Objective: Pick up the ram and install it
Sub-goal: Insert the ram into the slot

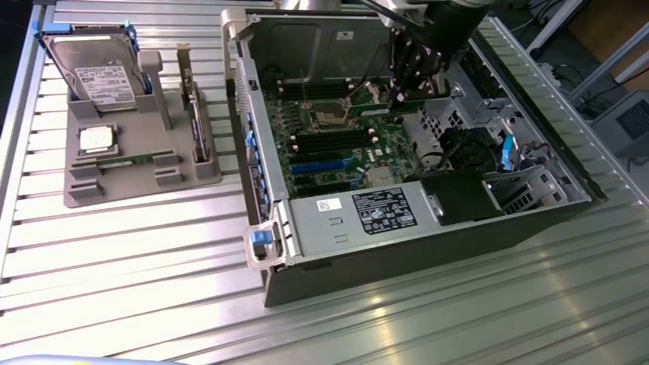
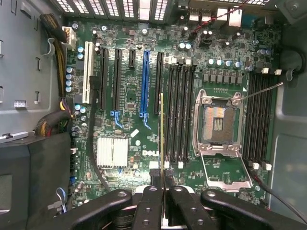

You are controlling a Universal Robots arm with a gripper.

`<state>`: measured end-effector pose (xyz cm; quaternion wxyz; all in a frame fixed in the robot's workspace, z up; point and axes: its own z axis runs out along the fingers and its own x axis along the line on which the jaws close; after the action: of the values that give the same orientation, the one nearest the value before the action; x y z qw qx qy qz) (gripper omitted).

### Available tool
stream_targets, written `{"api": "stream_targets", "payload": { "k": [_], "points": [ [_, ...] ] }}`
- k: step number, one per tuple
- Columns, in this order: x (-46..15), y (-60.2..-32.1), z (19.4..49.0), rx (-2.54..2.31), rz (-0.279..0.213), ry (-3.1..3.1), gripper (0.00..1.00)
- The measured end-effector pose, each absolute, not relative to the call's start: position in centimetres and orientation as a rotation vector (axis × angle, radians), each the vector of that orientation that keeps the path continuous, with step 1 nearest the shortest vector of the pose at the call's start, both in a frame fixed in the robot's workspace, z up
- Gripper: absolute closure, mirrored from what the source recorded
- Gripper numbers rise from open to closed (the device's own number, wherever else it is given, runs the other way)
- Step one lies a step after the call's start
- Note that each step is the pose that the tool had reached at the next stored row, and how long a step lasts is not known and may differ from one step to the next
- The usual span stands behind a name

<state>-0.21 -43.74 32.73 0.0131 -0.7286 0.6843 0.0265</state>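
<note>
Closest to the wrist camera, the black fingers of the gripper are pinched nearly together on the ram, a thin green stick seen edge-on that runs away from the jaws above the motherboard. Taking the open processor socket as the landmark, the ram hangs over the bank of black memory slots just beside the socket, on the side toward the blue expansion slot; whether its edge touches a slot yet cannot be told. A second bank of memory slots lies on the socket's other side, and a silver finned heatsink sits beyond the blue slot, further from the socket. In the exterior view the gripper reaches down into the open computer case, just beside the same socket, with the arm coming in from the upper edge. The power supply with its white label fills the case end nearest that camera. Outside the case, well away from the socket on the exterior view's left, a grey holder stands on the slatted table, carrying a hard drive and a square silver processor chip.
</note>
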Motion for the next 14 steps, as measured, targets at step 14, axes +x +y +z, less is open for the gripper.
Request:
{"api": "stream_targets", "payload": {
  "k": [14],
  "points": [
    [-0.2, -43.7, 31.6, -2.27, 0.082, 2.132, 0.88]
  ]
}}
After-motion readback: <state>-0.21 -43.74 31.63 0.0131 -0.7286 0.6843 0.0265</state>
